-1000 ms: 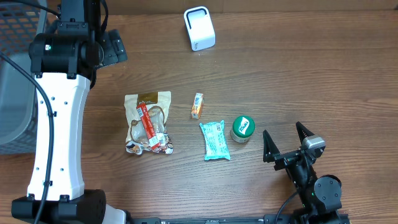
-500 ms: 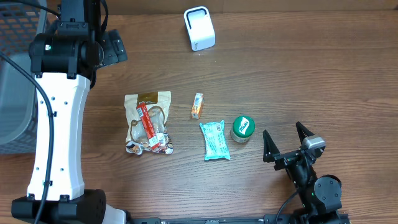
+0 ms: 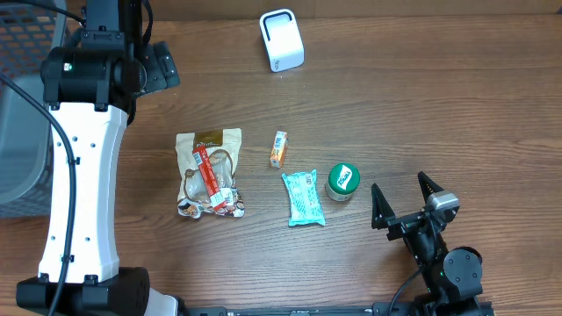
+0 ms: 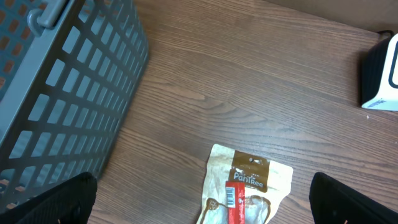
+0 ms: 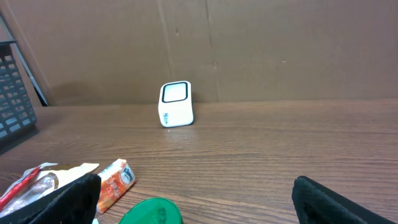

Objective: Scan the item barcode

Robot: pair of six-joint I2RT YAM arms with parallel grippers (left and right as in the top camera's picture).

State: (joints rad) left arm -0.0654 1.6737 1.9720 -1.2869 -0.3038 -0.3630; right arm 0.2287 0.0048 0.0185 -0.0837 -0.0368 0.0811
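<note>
— Starting at the left, what is seen from above?
— A grey basket (image 3: 18, 105) is seen at nine o'clock on the table (image 3: 457, 105). Just beside it, at ten o'clock, the left gripper (image 4: 205, 200) is held over the wood. Its fingers are spread wide and nothing is held.
— What is laid in the middle?
— Four things are laid in a loose row, and none is touched by a gripper. First a snack bag (image 3: 209, 173) is found, with a red strip down its front. A small orange box (image 3: 278, 148) is set near it, at two o'clock from the bag. Far behind the box, at twelve o'clock, the white scanner (image 3: 282, 40) is stood, well apart from the row. A teal packet (image 3: 304, 197) is placed at five o'clock from the box. A jar with a green lid (image 3: 342, 181) is stood just beside the packet.
— And the right side?
— The right gripper (image 3: 399, 186) is seen at four o'clock, near the jar. Its fingers are spread wide too, and nothing is held.
</note>
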